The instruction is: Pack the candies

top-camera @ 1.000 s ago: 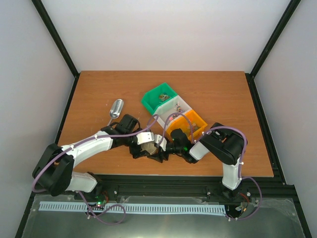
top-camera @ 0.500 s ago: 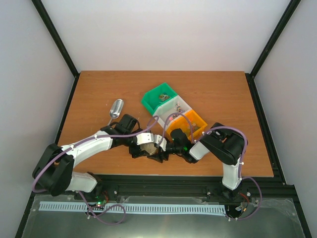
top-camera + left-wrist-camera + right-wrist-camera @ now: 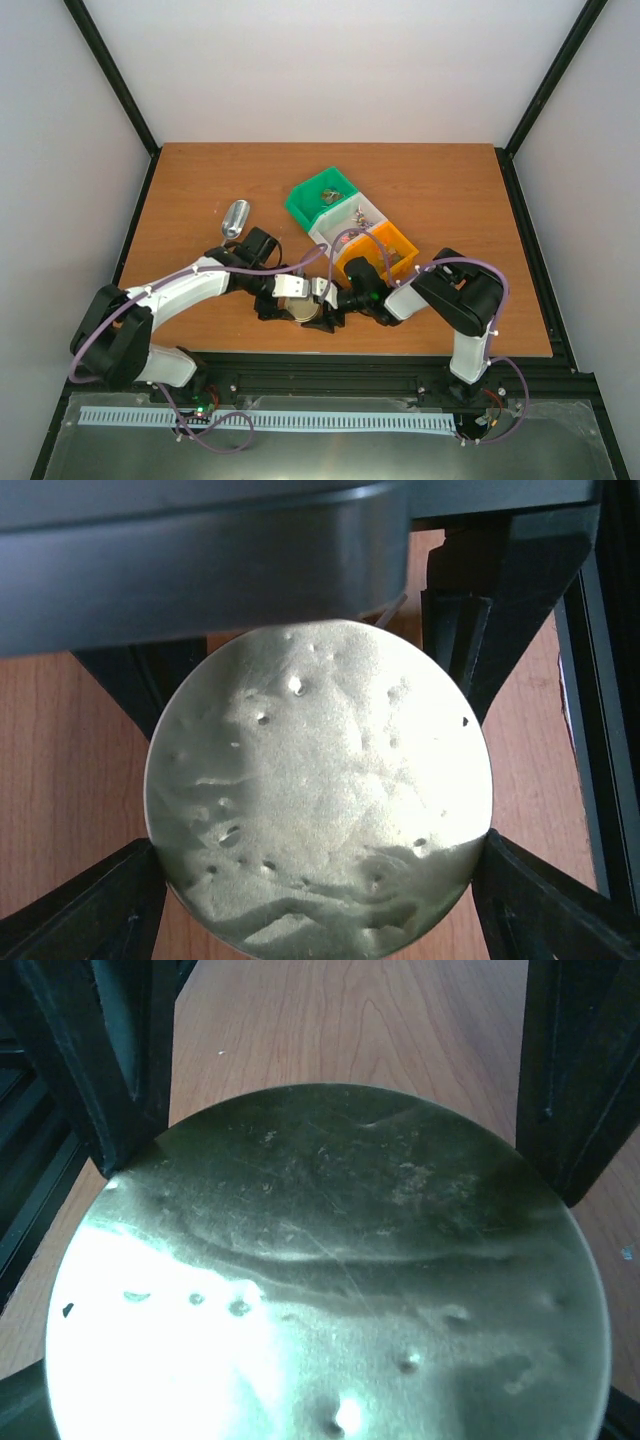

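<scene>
A small round jar with a gold lid [image 3: 303,309] sits near the table's front edge, between both grippers. My left gripper [image 3: 290,300] comes from the left and my right gripper [image 3: 328,304] from the right. In the left wrist view the gold lid [image 3: 320,790] fills the space between my dark fingers [image 3: 100,905], which touch its rim. In the right wrist view the lid [image 3: 330,1260] also spans my jaws. Tiny candies lie in the green bin [image 3: 322,194], the white bin [image 3: 356,214] and the orange bin [image 3: 385,252]. The jar's inside is hidden.
A metal scoop [image 3: 235,218] lies on the wooden table [image 3: 450,180] left of the bins. The three bins stand in a diagonal row just behind the right gripper. The black front rail [image 3: 400,362] runs close below the jar.
Both grippers and the jar have shifted slightly toward the front edge, and the left wrist has turned. The gold lid now shows more in the top view.
</scene>
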Motion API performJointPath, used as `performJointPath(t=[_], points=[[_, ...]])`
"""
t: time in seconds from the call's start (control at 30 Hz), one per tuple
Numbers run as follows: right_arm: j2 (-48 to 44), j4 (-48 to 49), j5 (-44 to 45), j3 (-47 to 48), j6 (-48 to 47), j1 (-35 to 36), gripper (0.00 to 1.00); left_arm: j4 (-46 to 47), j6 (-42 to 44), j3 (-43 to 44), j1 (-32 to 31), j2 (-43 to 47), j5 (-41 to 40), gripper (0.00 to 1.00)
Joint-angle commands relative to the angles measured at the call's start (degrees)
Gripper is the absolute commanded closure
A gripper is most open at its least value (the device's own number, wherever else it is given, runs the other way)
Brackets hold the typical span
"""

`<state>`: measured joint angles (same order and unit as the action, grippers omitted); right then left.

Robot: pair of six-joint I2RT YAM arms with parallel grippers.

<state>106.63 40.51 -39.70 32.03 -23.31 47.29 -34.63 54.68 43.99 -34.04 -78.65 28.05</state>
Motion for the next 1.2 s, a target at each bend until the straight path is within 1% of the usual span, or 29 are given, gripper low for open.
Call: performJointPath(t=[0.0, 0.07, 0.2, 0.3, 0.47, 0.53, 0.63, 0.7, 0.8, 0.9, 0.93, 0.97, 1.17], points=[[1.60, -7.58, -1.22, 0.09, -2.97, 1.11, 0.61, 1.25, 4.28, 2.13, 0.38, -1.59, 5.32, 0.28], [1.56, -6.79, 0.77, 0.10, -1.42, 0.78, 0.61, 1.20, 1.80, 2.14, 1.51, -0.51, 5.46, 0.21], [1.70, -6.15, 3.47, 0.24, 0.46, -0.69, 0.59, 0.36, -1.42, 0.54, 3.98, 3.46, 4.42, 0.13], [0.97, -6.87, 4.29, 0.32, 0.64, -1.76, 0.57, -0.68, -3.80, -0.53, 6.07, 7.25, 4.21, 0.10], [-0.49, -8.57, 6.55, 0.97, 1.89, -3.23, 0.53, 0.08, -11.06, -0.87, 9.39, 11.29, 1.84, 0.06], [-0.38, -9.35, 6.85, 1.65, 2.84, -3.94, 0.47, 1.03, -15.25, -0.86, 10.26, 11.98, 0.01, 0.04], [-0.44, -9.53, 6.69, 1.86, 2.38, -4.12, 0.32, 2.00, -19.80, -0.24, 11.29, 12.82, -1.82, 0.03], [-0.58, -9.55, 6.60, 2.09, 2.23, -4.13, 0.25, 2.28, -22.18, 0.18, 11.74, 13.44, -2.89, 0.02], [-1.29, -10.17, 7.14, 2.76, 2.33, -4.13, 0.16, 1.74, -24.29, 1.13, 12.39, 14.46, -4.28, 0.00], [-2.81, -11.91, 7.53, 3.62, 2.19, -4.13, 0.07, -0.53, -24.38, 2.54, 13.15, 15.27, -4.87, 0.00], [-3.55, -12.79, 7.68, 3.79, 1.95, -4.13, 0.02, -1.22, -24.25, 2.85, 13.25, 15.59, -5.16, 0.00], [-4.37, -13.47, 7.77, 3.89, 1.69, -4.13, 0.00, -1.95, -24.00, 3.12, 13.29, 15.96, -5.39, 0.00], [-9.17, -19.35, 8.60, 4.61, -0.03, -4.37, 0.00, -4.50, -23.14, 4.22, 13.35, 18.01, -6.54, 0.00]])
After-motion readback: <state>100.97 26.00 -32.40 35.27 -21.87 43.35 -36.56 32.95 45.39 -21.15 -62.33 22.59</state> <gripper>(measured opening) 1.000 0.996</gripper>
